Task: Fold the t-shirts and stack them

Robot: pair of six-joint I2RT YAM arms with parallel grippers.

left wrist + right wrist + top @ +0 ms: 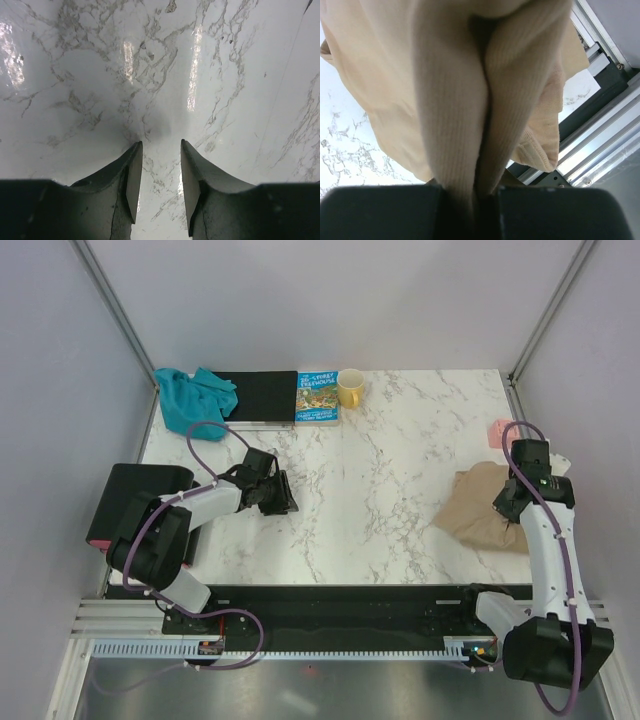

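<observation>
Far-left desk corner: teal-blue crumpled cloth garment point(193, 400), touching flat black rectangular board point(262, 398). L arm point(200, 505) bent low, forearm reaching right; left gripper point(160, 146) part open, nothing in it, just over bare white marble-pattern desk point(380, 470), open room all round. R arm point(548, 540) runs along the right edge; right gripper point(482, 192) clamped on 1 fold of bunched tan-beige ribbed t-shirt point(445, 100), near the desk's right-front edge by the alu rail point(592, 150).

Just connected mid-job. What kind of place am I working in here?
Likely a lab test cell, not a home: plain panel walls on aluminium posts, a marble-look table, and a left arm and right arm bolted to a black rail.
</observation>
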